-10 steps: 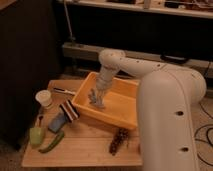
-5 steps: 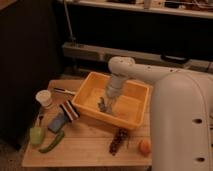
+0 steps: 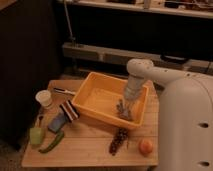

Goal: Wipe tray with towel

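A yellow tray (image 3: 92, 86) stands on the wooden table (image 3: 90, 145), tilted a little. My gripper (image 3: 123, 109) reaches down into the tray at its right side, near the right wall. It holds a small grey towel (image 3: 124, 113) above the tray's floor. The white arm (image 3: 150, 75) comes in from the right.
Left of the tray are a white cup (image 3: 44, 98), a striped dark object (image 3: 69, 110), a blue sponge (image 3: 56, 123), a green pear (image 3: 36, 135) and a green pepper (image 3: 51, 143). In front lie a dark pine cone (image 3: 118, 141) and an orange (image 3: 145, 146). A dark wall stands at the left.
The gripper with the towel has moved from the tray's left side across to its right side over the last second.
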Robot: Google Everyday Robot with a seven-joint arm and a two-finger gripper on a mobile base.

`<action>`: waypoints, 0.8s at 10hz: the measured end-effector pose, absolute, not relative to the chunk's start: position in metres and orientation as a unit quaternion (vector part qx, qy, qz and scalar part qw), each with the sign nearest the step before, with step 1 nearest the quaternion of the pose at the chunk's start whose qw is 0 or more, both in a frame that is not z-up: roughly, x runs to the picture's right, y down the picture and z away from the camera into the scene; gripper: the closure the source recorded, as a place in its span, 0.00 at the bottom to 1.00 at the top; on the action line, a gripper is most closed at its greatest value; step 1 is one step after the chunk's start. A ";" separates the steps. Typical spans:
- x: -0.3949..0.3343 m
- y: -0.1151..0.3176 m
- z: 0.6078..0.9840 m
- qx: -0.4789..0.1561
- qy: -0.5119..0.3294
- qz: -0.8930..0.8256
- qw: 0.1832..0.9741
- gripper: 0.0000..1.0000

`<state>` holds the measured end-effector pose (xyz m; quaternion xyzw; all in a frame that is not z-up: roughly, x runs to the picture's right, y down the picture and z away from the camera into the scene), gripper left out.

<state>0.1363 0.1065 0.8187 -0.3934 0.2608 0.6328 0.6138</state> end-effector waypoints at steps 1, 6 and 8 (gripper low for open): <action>0.155 0.101 0.826 -0.380 0.284 0.644 0.600 1.00; 0.169 0.031 0.846 -0.321 0.309 0.658 0.607 1.00; 0.142 -0.005 0.855 -0.304 0.298 0.655 0.625 1.00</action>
